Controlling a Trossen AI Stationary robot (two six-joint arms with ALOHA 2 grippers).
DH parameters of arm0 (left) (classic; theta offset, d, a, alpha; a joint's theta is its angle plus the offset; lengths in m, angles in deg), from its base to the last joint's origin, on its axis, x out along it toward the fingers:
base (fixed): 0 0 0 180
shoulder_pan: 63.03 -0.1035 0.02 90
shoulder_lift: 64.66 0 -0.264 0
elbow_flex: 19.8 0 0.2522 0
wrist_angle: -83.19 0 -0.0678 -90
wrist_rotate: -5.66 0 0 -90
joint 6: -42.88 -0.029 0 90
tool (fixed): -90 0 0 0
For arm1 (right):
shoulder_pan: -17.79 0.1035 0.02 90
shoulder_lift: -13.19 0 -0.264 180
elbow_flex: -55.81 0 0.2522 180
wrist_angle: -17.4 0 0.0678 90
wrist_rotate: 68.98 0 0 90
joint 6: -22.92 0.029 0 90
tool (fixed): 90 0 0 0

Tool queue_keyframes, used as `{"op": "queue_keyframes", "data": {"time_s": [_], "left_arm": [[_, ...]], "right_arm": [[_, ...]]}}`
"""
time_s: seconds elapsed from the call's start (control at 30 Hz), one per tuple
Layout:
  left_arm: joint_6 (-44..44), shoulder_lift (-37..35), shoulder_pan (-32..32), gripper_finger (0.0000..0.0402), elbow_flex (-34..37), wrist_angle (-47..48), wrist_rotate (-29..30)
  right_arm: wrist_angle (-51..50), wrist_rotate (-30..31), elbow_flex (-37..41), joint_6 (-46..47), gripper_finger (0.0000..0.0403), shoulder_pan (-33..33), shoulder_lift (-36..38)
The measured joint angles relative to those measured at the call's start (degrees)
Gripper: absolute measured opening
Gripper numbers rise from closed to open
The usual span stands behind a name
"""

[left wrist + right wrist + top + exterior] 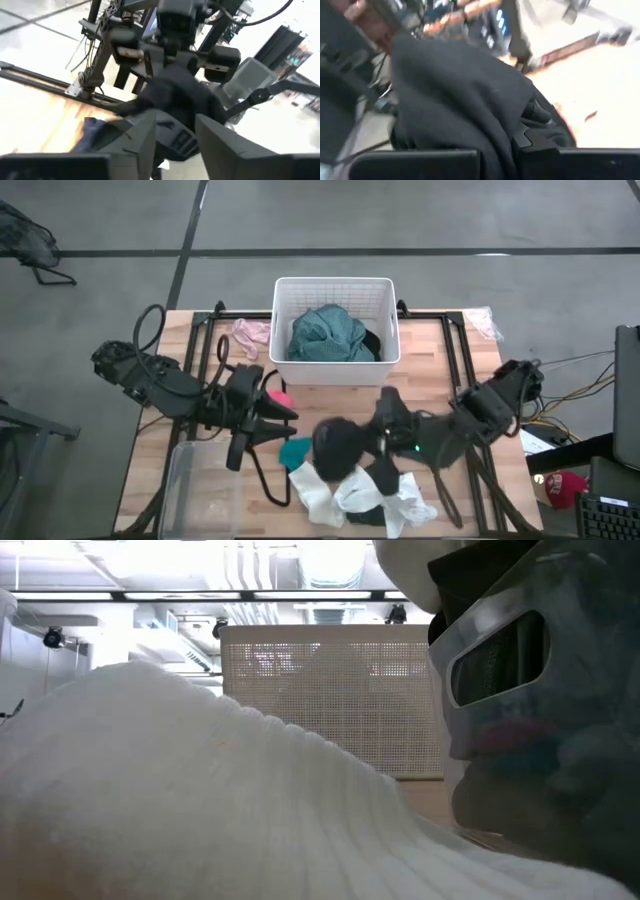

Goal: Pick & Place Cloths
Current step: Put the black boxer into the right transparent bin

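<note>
Right gripper (352, 448) clamped on dark cloth (338, 442) at table centre, above white socks (345, 495) — limp, light, best pinched at bunched fold. Left gripper (290, 416) part-open, empty. Teal garment (326, 335) lay in basket (283, 290).

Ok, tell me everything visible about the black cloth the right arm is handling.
The black cloth is a soft, matte dark fabric piece, bunched into a rounded lump. It sits near the table's front middle, above the white pieces. The right gripper is shut on it, and its wrist view shows the fabric draped in folds over the fingers. The left gripper sits close beside it, jaws apart; whether it touches the cloth cannot be told.
</note>
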Motion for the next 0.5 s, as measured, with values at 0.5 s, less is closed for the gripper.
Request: {"op": "queue_keyframes", "data": {"time_s": [0.5], "left_arm": [[-9.98,0.0,-0.2,0.0186,0.0,0.04,0.5]], "right_arm": [[-15.22,-10.71,9.23,34.37,0.0014,10.07,-0.02]]}}
